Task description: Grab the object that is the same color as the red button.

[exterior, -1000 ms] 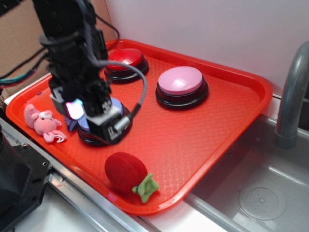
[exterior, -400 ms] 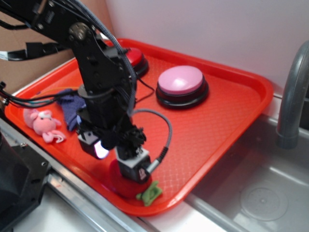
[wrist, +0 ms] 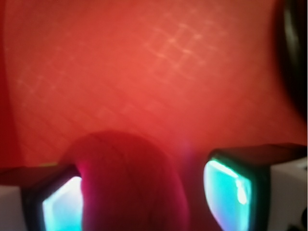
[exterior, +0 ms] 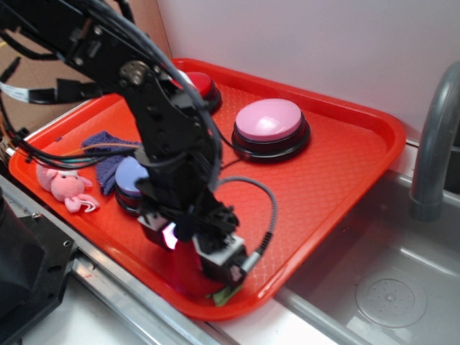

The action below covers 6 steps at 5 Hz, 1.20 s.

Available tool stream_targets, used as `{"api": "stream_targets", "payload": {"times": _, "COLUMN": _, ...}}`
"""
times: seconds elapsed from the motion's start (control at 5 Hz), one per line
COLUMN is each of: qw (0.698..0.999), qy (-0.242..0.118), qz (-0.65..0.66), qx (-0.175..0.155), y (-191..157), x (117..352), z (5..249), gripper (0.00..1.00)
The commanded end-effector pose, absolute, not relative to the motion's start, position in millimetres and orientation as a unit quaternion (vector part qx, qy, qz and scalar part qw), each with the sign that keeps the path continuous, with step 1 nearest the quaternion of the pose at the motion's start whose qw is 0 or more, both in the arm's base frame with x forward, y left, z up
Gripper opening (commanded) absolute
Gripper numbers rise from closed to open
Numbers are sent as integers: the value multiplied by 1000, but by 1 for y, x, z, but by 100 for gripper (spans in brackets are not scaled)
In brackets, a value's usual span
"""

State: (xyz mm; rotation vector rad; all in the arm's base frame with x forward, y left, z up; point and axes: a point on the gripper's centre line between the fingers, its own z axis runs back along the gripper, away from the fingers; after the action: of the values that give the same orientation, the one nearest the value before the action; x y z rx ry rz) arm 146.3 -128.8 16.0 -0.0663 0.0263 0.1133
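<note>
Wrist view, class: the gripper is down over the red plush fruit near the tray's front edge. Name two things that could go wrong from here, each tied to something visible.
1. In the wrist view the red plush fruit sits against the left finger, with a gap to the right one. Closing the gripper may push or pinch it off-centre.
2. The fruit lies by the tray's front rim; a nudge could roll it off.
</note>
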Motion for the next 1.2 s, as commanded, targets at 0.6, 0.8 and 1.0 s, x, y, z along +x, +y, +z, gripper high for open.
{"api": "stream_targets", "payload": {"times": 0.6, "qw": 991, "qy": -74, "qz": 112, "qx": -1, "y": -84, "x": 156, "z": 74, "gripper": 0}}
{"api": "stream_targets", "payload": {"times": 0.8, "qw": 987, "qy": -93, "qz": 129, "qx": 9, "y": -44, "x": 175, "z": 115, "gripper": 0}}
{"api": "stream_targets", "payload": {"times": 1.0, "qw": 985, "qy": -98, "qz": 142, "qx": 11, "y": -14, "x": 182, "z": 146, "gripper": 0}}
